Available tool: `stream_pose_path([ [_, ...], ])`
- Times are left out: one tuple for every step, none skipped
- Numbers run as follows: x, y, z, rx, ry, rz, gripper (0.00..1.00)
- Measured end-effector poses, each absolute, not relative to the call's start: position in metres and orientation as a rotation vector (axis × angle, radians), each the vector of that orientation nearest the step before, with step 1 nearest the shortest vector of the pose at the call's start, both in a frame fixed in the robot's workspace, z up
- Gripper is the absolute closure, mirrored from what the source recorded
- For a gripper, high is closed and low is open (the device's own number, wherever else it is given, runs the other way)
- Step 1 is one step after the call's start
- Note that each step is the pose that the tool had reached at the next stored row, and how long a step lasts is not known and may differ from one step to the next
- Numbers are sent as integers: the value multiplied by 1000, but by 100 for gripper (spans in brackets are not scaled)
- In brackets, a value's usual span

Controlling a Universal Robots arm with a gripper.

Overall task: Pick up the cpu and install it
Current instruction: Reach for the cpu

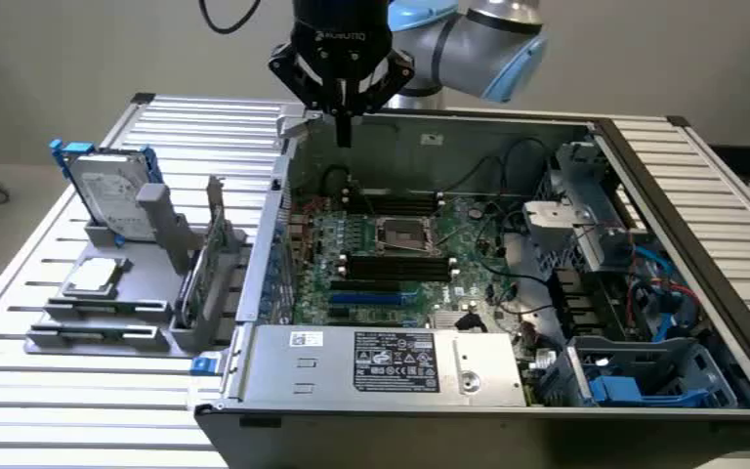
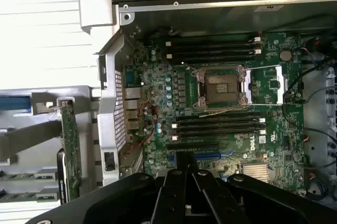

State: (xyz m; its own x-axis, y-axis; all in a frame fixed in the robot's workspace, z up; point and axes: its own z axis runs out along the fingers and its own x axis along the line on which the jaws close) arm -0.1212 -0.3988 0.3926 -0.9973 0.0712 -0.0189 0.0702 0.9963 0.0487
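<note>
Gripper (image 1: 343, 135) at top centre of the exterior view, fingers pressed together with nothing between, hanging over the open case's (image 1: 687, 293) back edge. Cpu (image 1: 95, 277) flat on grey stand (image 1: 102, 332), left-middle of frame, well apart. Socket (image 1: 401, 233) mid-board.

The motherboard (image 2: 274, 148) carries the white word "DELL" beside its memory slots. The gripper (image 1: 344, 137) has a small white brand line on its black body, seemingly "ROBOTIQ". Stickers on the near power supply (image 1: 479, 376) hold print too small to read.
</note>
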Motion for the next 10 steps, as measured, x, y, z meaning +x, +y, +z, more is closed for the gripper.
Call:
stream_pose_path([
  [-121,-399,393,110,3118,75,89],
  [-121,-399,393,110,3118,75,89],
  [-121,-399,393,110,3118,75,89],
  [-121,-399,393,110,3118,75,89],
  [-121,-399,393,110,3118,75,89],
  [-121,-399,393,110,3118,75,89],
  [-121,-399,393,111,3118,75,89],
  [-123,-399,393,111,3118,75,89],
  [-127,-399,393,110,3117,75,89],
  [-132,-399,393,110,3117,75,89],
])
